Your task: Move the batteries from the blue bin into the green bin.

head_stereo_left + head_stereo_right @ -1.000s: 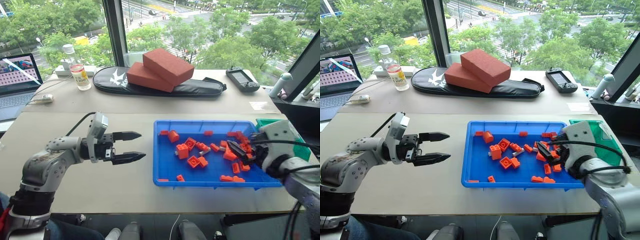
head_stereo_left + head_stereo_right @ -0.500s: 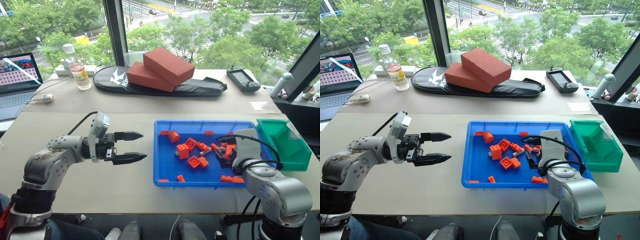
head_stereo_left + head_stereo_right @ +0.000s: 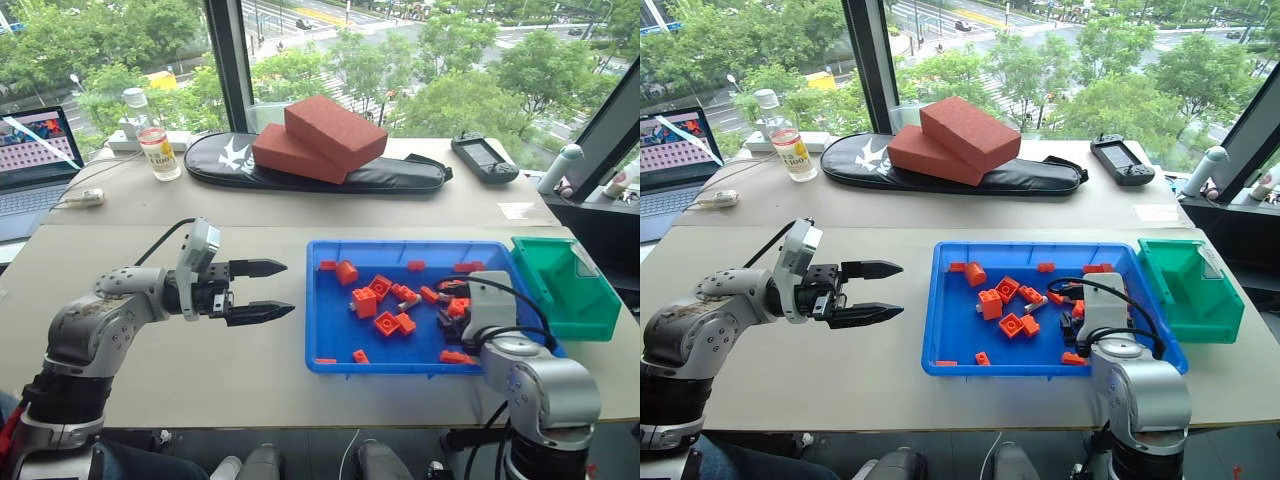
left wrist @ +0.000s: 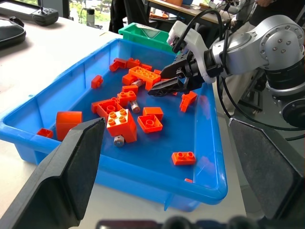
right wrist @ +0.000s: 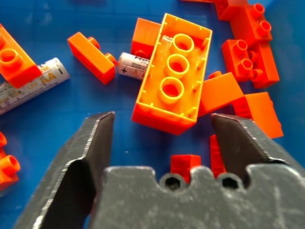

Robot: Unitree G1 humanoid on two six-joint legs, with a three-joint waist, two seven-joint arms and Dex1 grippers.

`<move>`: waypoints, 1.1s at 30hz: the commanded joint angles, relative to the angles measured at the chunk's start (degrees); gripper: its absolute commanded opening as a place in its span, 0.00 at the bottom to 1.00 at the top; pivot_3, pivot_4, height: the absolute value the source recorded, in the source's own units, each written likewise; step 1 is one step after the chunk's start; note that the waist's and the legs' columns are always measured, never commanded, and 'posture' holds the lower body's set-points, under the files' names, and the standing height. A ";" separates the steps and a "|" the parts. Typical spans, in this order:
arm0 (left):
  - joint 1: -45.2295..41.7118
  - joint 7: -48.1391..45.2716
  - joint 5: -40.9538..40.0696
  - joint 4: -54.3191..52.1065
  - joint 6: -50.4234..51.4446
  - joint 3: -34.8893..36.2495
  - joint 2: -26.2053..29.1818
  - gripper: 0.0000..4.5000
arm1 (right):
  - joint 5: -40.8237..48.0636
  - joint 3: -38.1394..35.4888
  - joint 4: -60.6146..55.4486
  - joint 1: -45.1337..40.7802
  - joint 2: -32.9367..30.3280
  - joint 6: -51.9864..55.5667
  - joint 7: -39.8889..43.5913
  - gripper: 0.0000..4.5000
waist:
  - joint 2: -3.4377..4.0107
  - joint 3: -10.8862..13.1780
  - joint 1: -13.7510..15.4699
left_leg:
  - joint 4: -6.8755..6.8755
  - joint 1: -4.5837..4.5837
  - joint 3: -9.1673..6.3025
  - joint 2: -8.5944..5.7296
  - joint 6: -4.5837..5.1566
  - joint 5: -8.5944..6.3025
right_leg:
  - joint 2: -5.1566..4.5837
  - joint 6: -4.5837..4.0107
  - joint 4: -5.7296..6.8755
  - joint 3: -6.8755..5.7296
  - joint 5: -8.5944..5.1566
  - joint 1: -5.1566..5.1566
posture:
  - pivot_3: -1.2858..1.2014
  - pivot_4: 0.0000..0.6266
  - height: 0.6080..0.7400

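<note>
R gripper (image 4: 159, 88) has dropped from the blue bin's (image 3: 330, 355) R edge into the brick pile; L gripper (image 3: 283, 290) unmoved, parked over the table, jaws apart, empty. R jaws part-open astride an overturned orange brick (image 5: 171, 74), nothing clamped. 2 batteries (image 5: 33, 83) beside it, one half under it. 1 green bin (image 3: 565, 290), just R of blue.

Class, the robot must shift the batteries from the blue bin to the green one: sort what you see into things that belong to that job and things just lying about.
Job:
- batteries, among the bricks
- blue bin
- green bin
- right pincer, low in the blue bin

Lying about:
- orange bricks
- laptop
- bottle
- red blocks
- black case
</note>
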 commanded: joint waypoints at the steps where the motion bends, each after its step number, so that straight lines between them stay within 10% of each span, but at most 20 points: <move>1: -0.35 0.09 -0.42 -1.52 -0.19 0.83 0.41 1.00 | -1.69 -0.29 -0.30 -0.76 -0.59 -1.97 0.55 0.32 | 0.00 0.00 0.00 | 0.00 0.00 0.00 0.00 0.00 0.00 | 0.00 0.00 0.00 0.00 0.00 0.00 | 0.52 0.24 1.00; 22: 0.10 -1.08 -0.17 -0.83 -0.33 -0.06 0.47 1.00 | -0.21 -12.67 -16.90 8.85 -16.12 8.06 16.05 0.32 | 0.05 0.03 0.03 | -0.02 0.01 0.02 -0.01 0.00 0.00 | -0.01 0.03 -0.04 0.00 -0.02 0.06 | 0.52 0.24 1.00; 30: -0.10 -1.09 -0.79 -1.12 0.50 0.26 0.83 1.00 | -0.11 -11.12 -15.29 1.35 -16.76 6.65 16.42 0.95 | 0.05 0.03 -0.10 | -0.01 0.02 0.05 -0.02 0.00 0.00 | -0.03 0.03 -0.04 0.02 -0.02 0.04 | 0.52 0.24 1.00; 33: 0.01 -0.61 -0.91 -1.61 0.70 0.23 0.76 1.00 | 2.54 -6.69 -12.23 -4.42 -20.70 -0.26 20.64 0.95 | 0.05 0.04 -0.11 | -0.01 0.03 0.05 -0.02 0.00 0.00 | -0.02 0.03 -0.03 0.03 -0.02 0.03 | 0.52 0.24 1.00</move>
